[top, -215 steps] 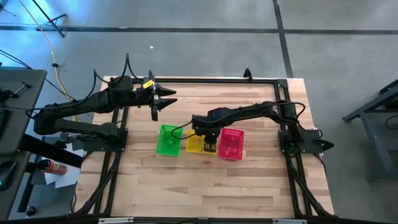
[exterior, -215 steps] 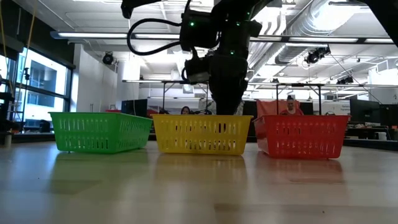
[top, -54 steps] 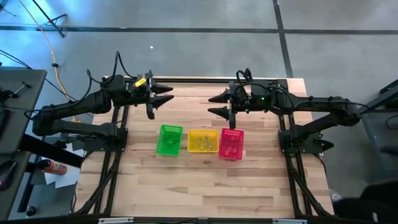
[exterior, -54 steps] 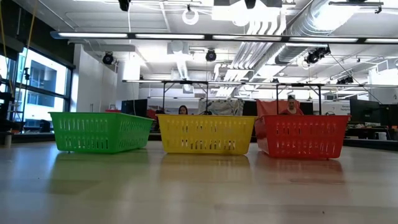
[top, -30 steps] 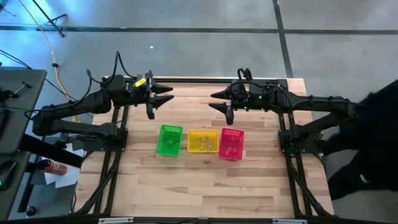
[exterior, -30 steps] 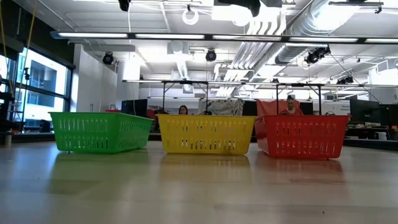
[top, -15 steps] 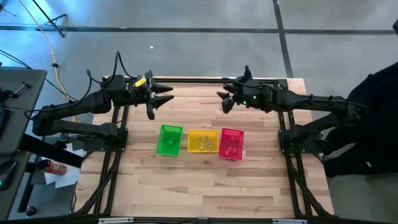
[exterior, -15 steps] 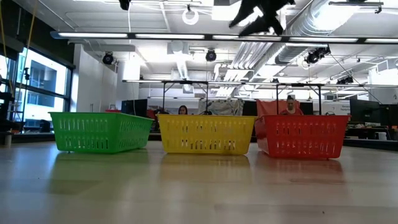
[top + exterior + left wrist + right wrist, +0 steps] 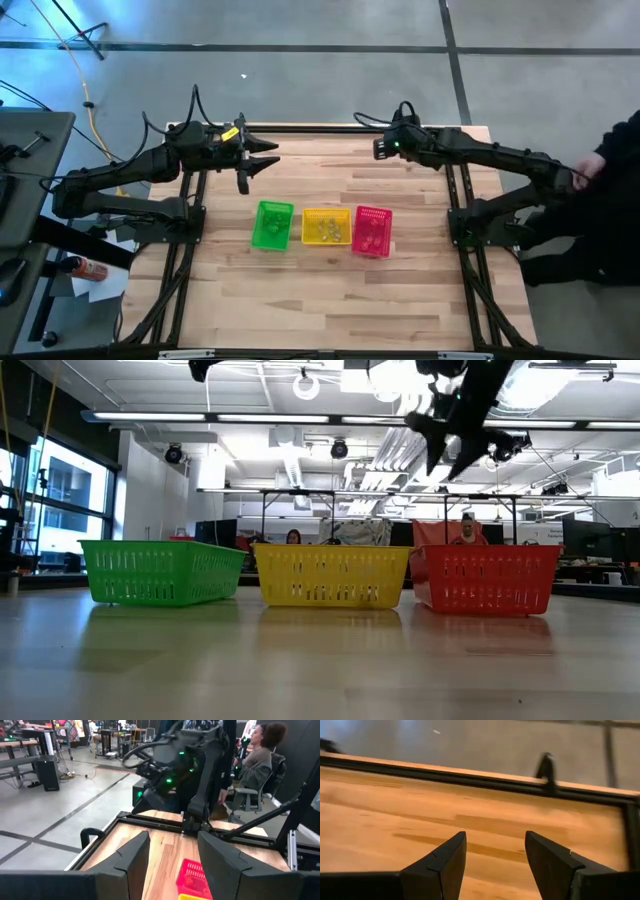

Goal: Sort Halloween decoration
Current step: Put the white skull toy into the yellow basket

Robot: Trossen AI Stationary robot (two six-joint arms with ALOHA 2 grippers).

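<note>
Three baskets sit in a row near the middle of my table (image 9: pixel 330 300) — one green basket (image 9: pixel 271 225), one yellow basket (image 9: pixel 325 227) and one pink basket (image 9: pixel 372 231), side by side with the yellow one between the other two. From above, the Halloween decoration (image 9: pixel 326 230) shows as tiny pale specks inside the yellow basket; a few more small bits lie in the green and pink baskets, but they are too small for me to count or to tell apart.

Two grippers, both mine, both held up in the air over the far part of the table, well away from the baskets. My left gripper (image 9: pixel 270 155) is over the far left part of the table, its two fingers (image 9: pixel 134 855) spread apart with nothing between them — past them I can see the pink basket and my other arm. My right gripper (image 9: pixel 381 148) is up near the far rail, its fingers (image 9: pixel 442 865) likewise parted and empty, with only bare wood beneath them.

One person (image 9: pixel 260 755) sits on a chair beyond the table; a dark sleeve (image 9: pixel 610 200) shows at the right edge.
</note>
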